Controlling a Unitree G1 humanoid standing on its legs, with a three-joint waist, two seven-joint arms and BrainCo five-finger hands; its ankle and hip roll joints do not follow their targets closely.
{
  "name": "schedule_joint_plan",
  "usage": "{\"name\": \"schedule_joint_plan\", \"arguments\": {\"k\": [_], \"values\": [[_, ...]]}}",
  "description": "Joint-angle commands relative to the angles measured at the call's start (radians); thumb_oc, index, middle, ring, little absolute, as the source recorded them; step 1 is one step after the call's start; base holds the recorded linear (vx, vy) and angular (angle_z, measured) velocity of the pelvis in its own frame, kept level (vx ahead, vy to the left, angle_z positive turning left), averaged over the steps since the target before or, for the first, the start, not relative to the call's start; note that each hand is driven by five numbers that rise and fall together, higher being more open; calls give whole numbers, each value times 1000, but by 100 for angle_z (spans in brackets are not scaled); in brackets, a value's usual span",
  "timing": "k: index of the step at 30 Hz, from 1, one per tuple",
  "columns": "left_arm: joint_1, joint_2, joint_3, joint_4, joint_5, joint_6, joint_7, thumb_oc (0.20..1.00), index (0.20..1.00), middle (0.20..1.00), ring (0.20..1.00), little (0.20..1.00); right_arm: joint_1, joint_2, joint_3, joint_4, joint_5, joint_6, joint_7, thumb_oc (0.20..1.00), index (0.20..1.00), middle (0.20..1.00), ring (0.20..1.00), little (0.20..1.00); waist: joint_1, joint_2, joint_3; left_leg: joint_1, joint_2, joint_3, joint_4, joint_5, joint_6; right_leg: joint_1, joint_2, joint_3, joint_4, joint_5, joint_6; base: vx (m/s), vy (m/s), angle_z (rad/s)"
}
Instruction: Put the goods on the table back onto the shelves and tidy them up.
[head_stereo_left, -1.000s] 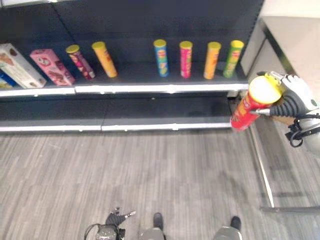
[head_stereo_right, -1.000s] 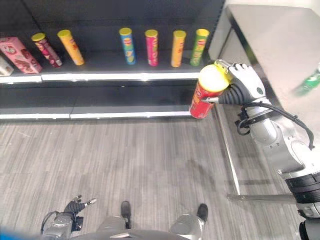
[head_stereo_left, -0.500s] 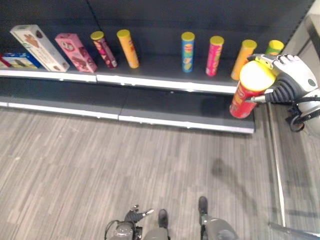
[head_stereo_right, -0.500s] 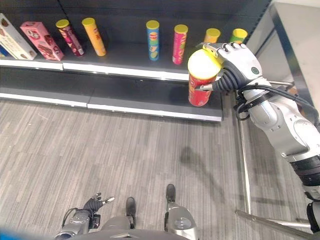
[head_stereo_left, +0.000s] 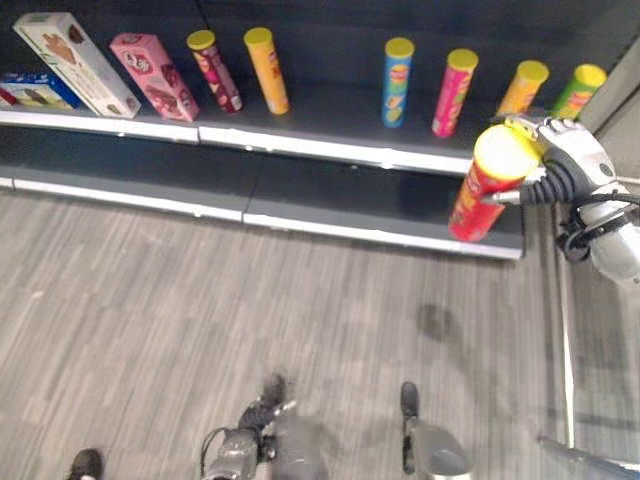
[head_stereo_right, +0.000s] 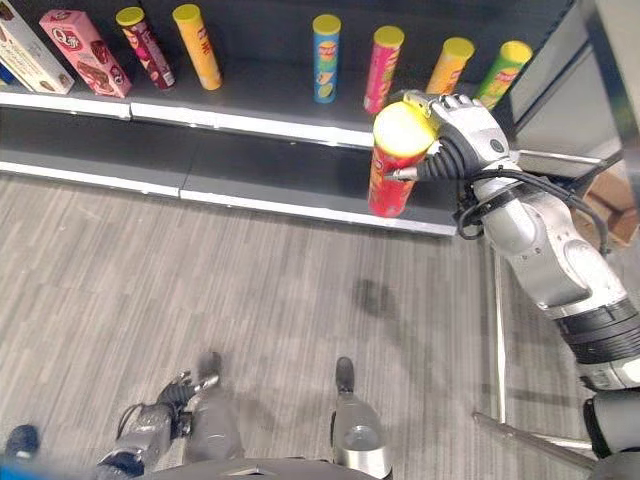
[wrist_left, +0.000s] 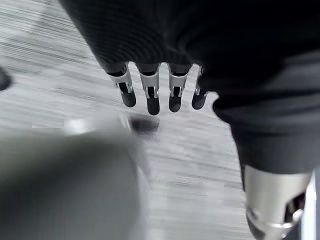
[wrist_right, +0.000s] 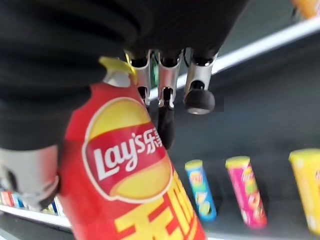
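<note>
Right hand, as I see it, curled round one red chip can before the shelf; six cans and some boxes stand there. Left hand hangs relaxed.

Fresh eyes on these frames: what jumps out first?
The red can with a yellow lid, gripped near its top by the right hand and held in the air in front of the lower shelf's right end. Behind it, a row of upright coloured cans stands spaced along the dark shelf, with a pink box and a white box leaning at its left end.
</note>
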Motion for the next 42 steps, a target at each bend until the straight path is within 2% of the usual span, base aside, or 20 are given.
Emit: {"name": "schedule_joint_plan", "arguments": {"k": [1,3,4,6,8,10,12,13,15,17,20,22,27,28,32,34,37,39,41,42], "values": [[91,35,15,21,21,-6,9,1000,1000,1000,1000,1000,-16,-46,-49,-124,-5,-23,-34,200,200,200,200,200,37,21,-151,48,-32,39,-55,122,-36,126,-90,-30,66,-183,137,571,418,-44],[95,39,13,24,29,-7,9,1000,1000,1000,1000,1000,0,-24,-57,-121,-21,-14,-33,200,200,200,200,200,44,10,-153,58,-65,65,-36,101,-26,128,-135,-27,71,-146,159,510,460,-71],[88,58,5,13,58,0,1,1000,1000,1000,1000,1000,-19,6,-33,-109,-46,1,-22,200,200,200,200,200,41,0,-154,78,-105,115,-29,72,-5,79,-172,-25,105,-46,162,433,439,-58],[85,70,4,6,59,0,0,1000,1000,1000,1000,1000,-41,18,-15,-101,-48,4,-22,200,200,200,200,200,46,-6,-154,92,-122,151,-39,60,11,46,-187,-27,123,-1,160,219,304,-34],[80,98,-6,-20,70,-1,-2,1000,1000,1000,1000,1000,-96,40,29,-85,-40,1,-26,200,200,200,200,200,58,-6,-155,113,-157,219,-60,44,50,-6,-222,-114,167,95,151,226,403,-51],[76,104,-11,-24,75,2,-2,1000,1000,1000,1000,1000,-106,38,35,-80,-39,1,-25,200,200,200,200,200,50,-7,-150,120,-167,222,-70,35,58,-16,-197,-107,194,87,139,158,292,-56],[45,110,-11,-19,73,1,0,1000,1000,1000,1000,1000,-105,27,18,-90,-24,-2,-25,200,200,200,200,200,28,2,-146,125,-196,234,-73,15,78,-59,-58,-75,180,-21,114,225,363,3],[39,108,-16,-17,73,2,-1,1000,1000,1000,1000,1000,-107,26,16,-94,-16,-3,-26,200,200,200,200,200,26,4,-144,129,-203,233,-73,9,82,-69,-27,-78,164,-45,108,143,171,6],[35,104,-20,-17,72,2,-3,1000,1000,1000,1000,1000,-107,25,17,-98,-8,-5,-24,200,200,200,200,200,22,6,-140,136,-212,231,-73,1,87,-81,2,-75,149,-58,100,89,84,-9],[31,81,-20,-20,58,4,-9,1000,1000,1000,1000,1000,-97,17,16,-109,4,-9,-19,200,200,200,200,200,6,7,-118,175,-254,214,-73,-23,110,-135,90,-51,99,-56,81,177,130,5],[27,62,-17,-8,47,2,-14,1000,1000,1000,1000,1000,-90,12,14,-109,8,-12,-21,200,200,200,200,200,-7,7,-100,209,-280,200,-73,-43,119,-176,131,-68,69,-32,75,162,57,-12],[23,48,-21,-11,41,2,-18,1000,1000,1000,1000,1000,-93,5,21,-105,5,-9,-24,200,200,200,200,200,-16,2,-85,240,-312,172,-73,-61,129,-221,145,-107,53,3,77,253,-27,-4],[26,32,-26,-3,52,3,-14,1000,1000,1000,1000,1000,-114,-21,36,-102,2,-9,-24,200,200,200,200,200,-18,1,-87,286,-344,147,-56,-104,135,-176,130,-130,49,-3,57,170,-70,39],[32,16,-30,-21,33,2,-16,1000,1000,1000,1000,1000,-126,-40,44,-115,10,-13,-21,200,200,200,200,200,-20,2,-81,253,-358,150,96,-165,116,-147,109,-149,56,-13,48,195,-121,38],[32,-2,-38,-36,13,2,-13,1000,1000,1000,1000,1000,-129,-40,46,-121,16,-4,-10,200,200,200,200,200,-16,-3,-61,161,-373,138,342,-149,57,-86,82,-172,51,-35,31,154,-47,40],[35,-6,-35,-40,-1,7,-12,1000,1000,1000,1000,1000,-120,-32,45,-119,18,1,-4,200,200,200,200,200,-11,-6,-52,106,-351,129,412,-113,33,-56,76,-169,53,-57,19,172,-9,19],[51,-1,-28,-36,4,8,-16,1000,1000,1000,1000,1000,-113,-30,54,-118,21,-1,10,200,200,200,200,200,4,-2,-62,109,-290,137,291,-133,68,-32,76,-139,52,-94,21,268,58,-6],[51,1,-27,-28,5,8,-14,1000,1000,1000,1000,1000,-112,-25,56,-110,24,-4,7,200,200,200,200,200,13,-7,-61,95,-259,117,242,-104,71,-29,68,-129,59,-105,26,269,85,-18],[60,5,-27,-15,-5,1,-1,1000,1000,1000,1000,1000,-103,-19,57,-78,35,-13,-16,200,200,200,200,200,34,6,-65,37,-120,37,10,78,41,1,57,-88,68,-165,41,463,202,-15],[60,5,-27,-15,-5,1,-1,1000,1000,1000,1000,1000,-104,-19,59,-76,35,-14,-16,200,200,200,200,200,34,6,-66,42,-120,38,0,82,39,2,57,-89,69,-168,40,531,238,-21]]}}
